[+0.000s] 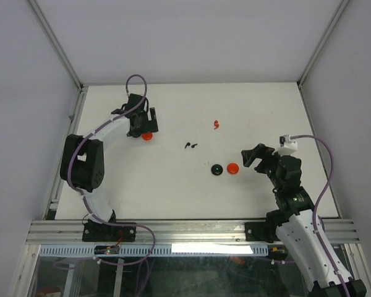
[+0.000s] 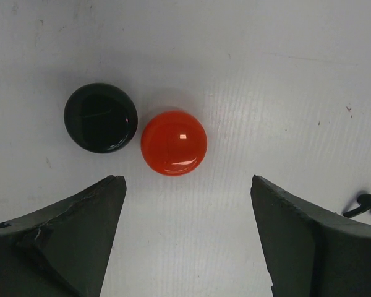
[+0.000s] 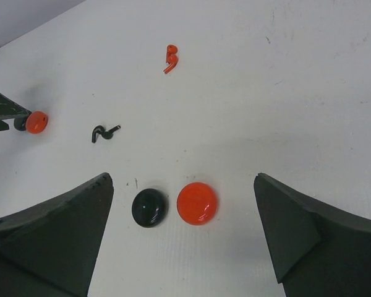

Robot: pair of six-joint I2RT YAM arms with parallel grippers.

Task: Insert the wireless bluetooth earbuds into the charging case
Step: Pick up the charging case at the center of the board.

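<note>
Fingers stand apart and empty on both: left gripper (image 1: 142, 131) well left of the black earbuds (image 1: 191, 146), right gripper (image 1: 253, 157) to their right, red earbuds (image 1: 217, 124) beyond.

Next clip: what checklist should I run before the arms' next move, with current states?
1. Left gripper open, empty: ok.
2. Right gripper open, empty: ok.
3. Small black comma-shaped plastic earbuds lying loose, unobstructed: ok.
4. Small red comma-shaped plastic earbuds loose, apart from the black ones: ok.
5. Glossy round red disc and glossy round black disc ahead of the left gripper showing an open cavity: not ok, both look shut.
</note>
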